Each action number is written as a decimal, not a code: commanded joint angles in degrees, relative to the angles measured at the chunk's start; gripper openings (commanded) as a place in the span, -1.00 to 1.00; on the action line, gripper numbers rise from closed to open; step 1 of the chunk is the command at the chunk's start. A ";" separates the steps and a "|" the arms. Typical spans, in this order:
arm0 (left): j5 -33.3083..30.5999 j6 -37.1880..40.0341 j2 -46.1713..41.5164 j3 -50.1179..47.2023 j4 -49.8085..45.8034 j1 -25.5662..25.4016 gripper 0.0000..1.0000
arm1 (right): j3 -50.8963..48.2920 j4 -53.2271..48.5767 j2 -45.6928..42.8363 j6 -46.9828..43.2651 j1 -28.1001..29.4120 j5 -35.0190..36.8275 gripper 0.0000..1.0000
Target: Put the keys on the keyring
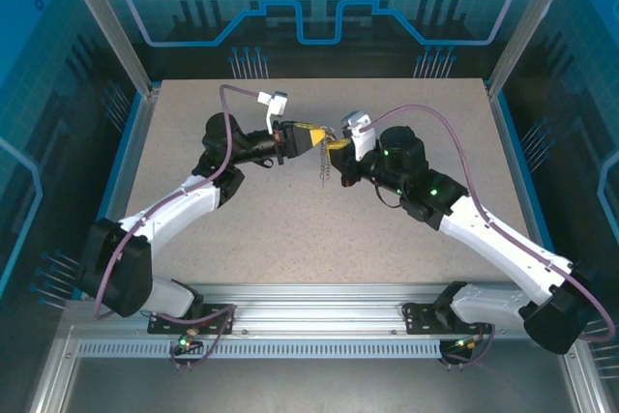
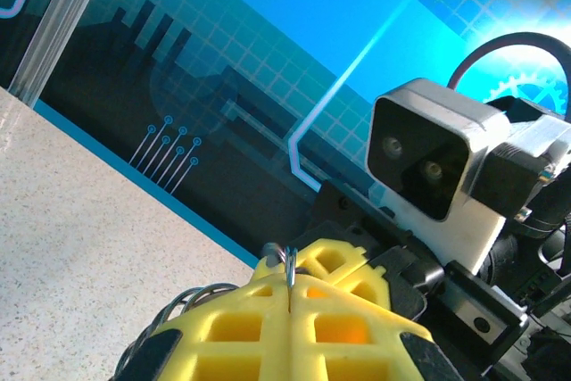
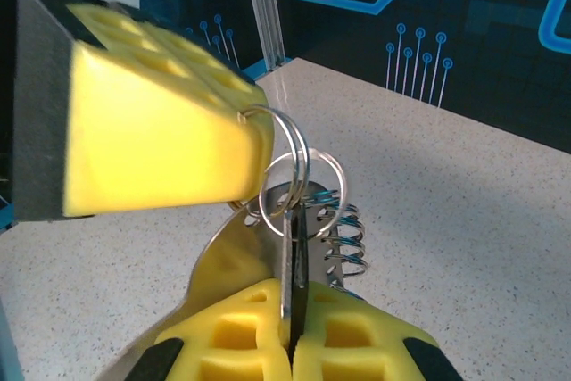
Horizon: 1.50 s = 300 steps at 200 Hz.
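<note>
As the two arms meet tip to tip above the surface [image 1: 290, 239], the left hand [image 2: 288, 285] has its yellow fingers pressed tight together, pinching the keyring [image 3: 305, 160] by one thin silvery ring that pokes out right at the fingertips. Just opposite, the right hand [image 3: 291, 302] is clamped as well, fingers closed on a thin flat piece [image 3: 288, 265], dark and silver, seen edge-on. Whether that is the key's blade or the edge of the loop, I cannot tell from here. The piece rises straight up from the right hand's fingertips into the bunch of overlapping rings, which hangs between the two hands, clear of the surface. A little coil spring [image 3: 346, 240] dangles just beyond the rings, on the far side from the right hand's fingertips. Seen from above, a silvery strand hangs below the gap between the hands.
</note>
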 commanded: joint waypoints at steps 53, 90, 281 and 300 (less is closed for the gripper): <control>0.28 1.11 -1.60 0.00 0.68 -0.87 -1.00 | 4.47 -3.84 -0.18 -2.76 -3.14 -3.65 -1.00; 0.24 1.40 -1.75 -0.14 0.38 -0.91 -1.00 | 6.09 -5.62 -0.62 -3.48 -4.58 -4.57 -1.00; -0.07 1.74 -1.26 0.25 0.10 -1.36 -1.00 | 7.55 -7.10 1.12 -3.85 -5.22 -7.29 -1.00; -0.04 1.88 -1.38 0.34 -0.07 -1.40 -1.00 | 6.86 -7.19 0.11 -3.50 -6.33 -7.48 -1.00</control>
